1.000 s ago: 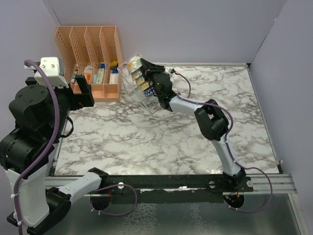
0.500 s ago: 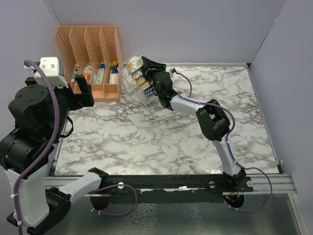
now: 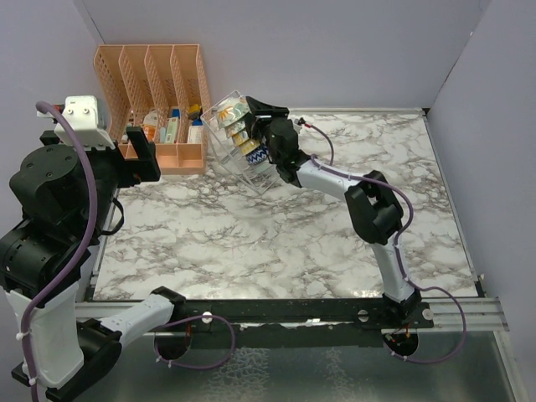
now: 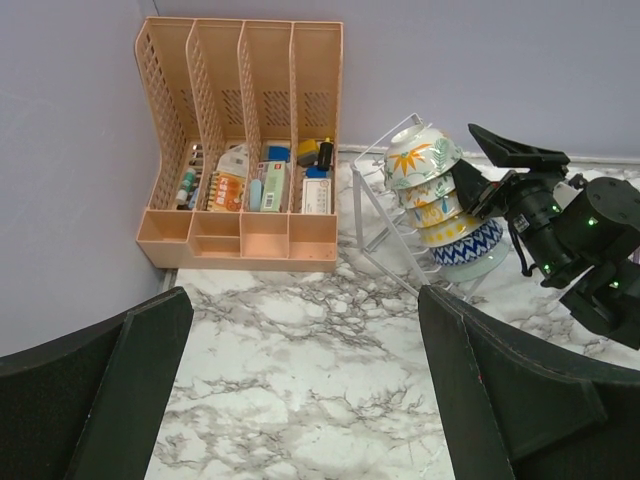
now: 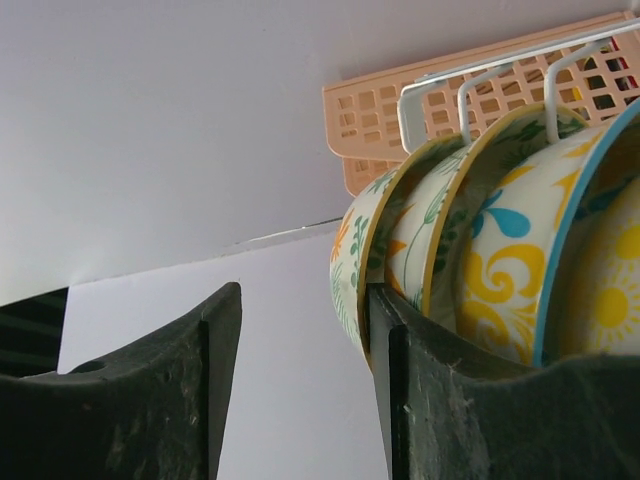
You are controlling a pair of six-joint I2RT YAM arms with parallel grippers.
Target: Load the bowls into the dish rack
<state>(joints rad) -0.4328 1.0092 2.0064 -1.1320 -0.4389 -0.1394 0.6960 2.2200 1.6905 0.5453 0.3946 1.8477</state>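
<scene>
Well to the left, the left gripper (image 4: 305, 400) hangs above the counter's (image 3: 251, 243) left edge, its broad black fingers spread wide with nothing between them. At the far left corner stands a peach plastic organizer (image 4: 240, 235) with perforated walls and four upright slots, small packets in its base. Just beside its right side, the dish rack (image 4: 378, 215), an angular frame of thin silvery wire, leans at the far edge. The bowls (image 4: 425, 160), glossy glazed ceramic, stand on edge in its slots, packed in a row. The right gripper (image 5: 305, 380) sits against the rearmost rim, jaws parted and gripping nothing. Rightward, bare grey-veined marble runs to the right edge.
</scene>
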